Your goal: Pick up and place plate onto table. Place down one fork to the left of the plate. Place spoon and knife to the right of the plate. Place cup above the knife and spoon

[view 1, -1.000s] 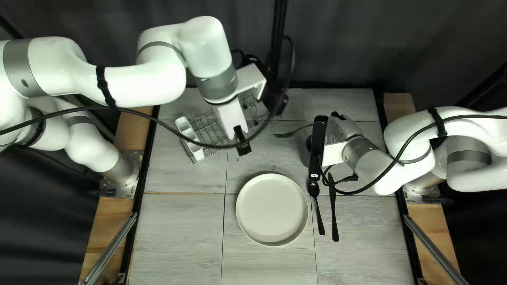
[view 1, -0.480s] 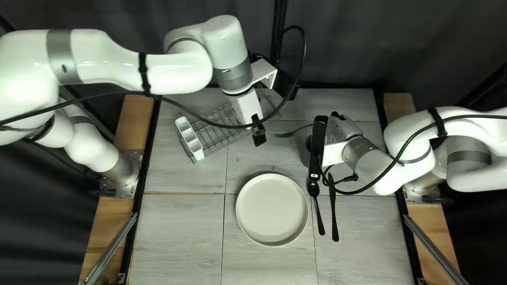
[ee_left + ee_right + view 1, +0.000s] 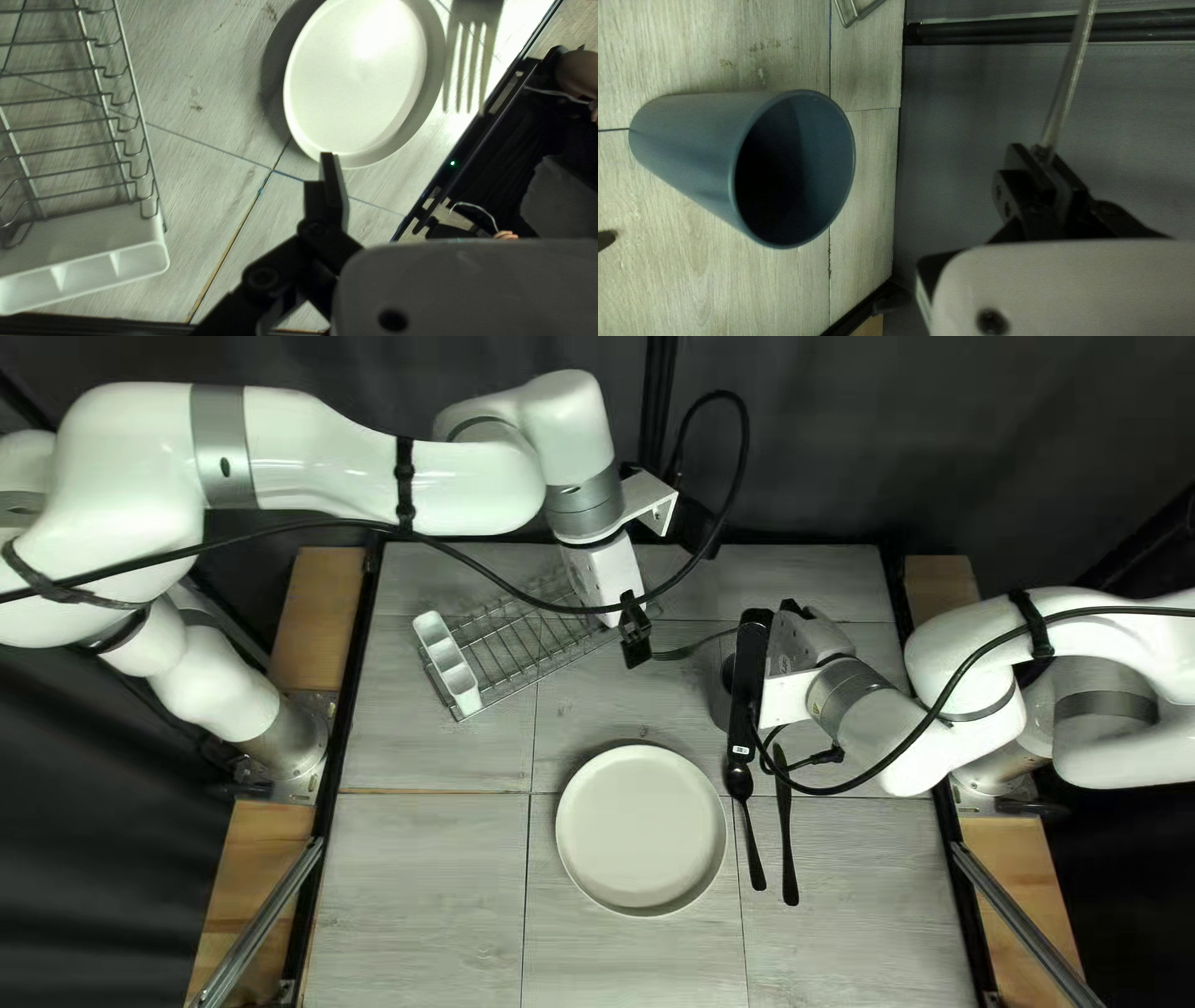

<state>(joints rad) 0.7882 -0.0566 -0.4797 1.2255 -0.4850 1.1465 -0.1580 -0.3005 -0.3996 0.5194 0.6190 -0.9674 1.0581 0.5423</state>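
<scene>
Right wrist view has the right gripper's black fingers clamped on the slim metal fork, its shaft jutting out between them. The left wrist view shows the left gripper with its fingers apart; one is hidden, and the visible one is clear of the fork's tined end. If the fork is to be handed across, which seems likely, the left gripper could close beside it or push the tines aside, since a slender shaft gripped at one end may pivot. Releasing on the right before the left has a firm hold would drop it. Just beside the right gripper stands the tapered blue cup; a low sweep of that wrist could topple it. The round off-white plate lies flat on the pale wood-look counter, and carrying the fork low across it to its left side might scrape or shift the rim. To the plate's right, the dark spoon and dark knife lie near each other, partly under the right arm, so a careless withdrawal might skew them. Farther out, the left arm's drooping black cable passes over the wire rack and could snag there.
</scene>
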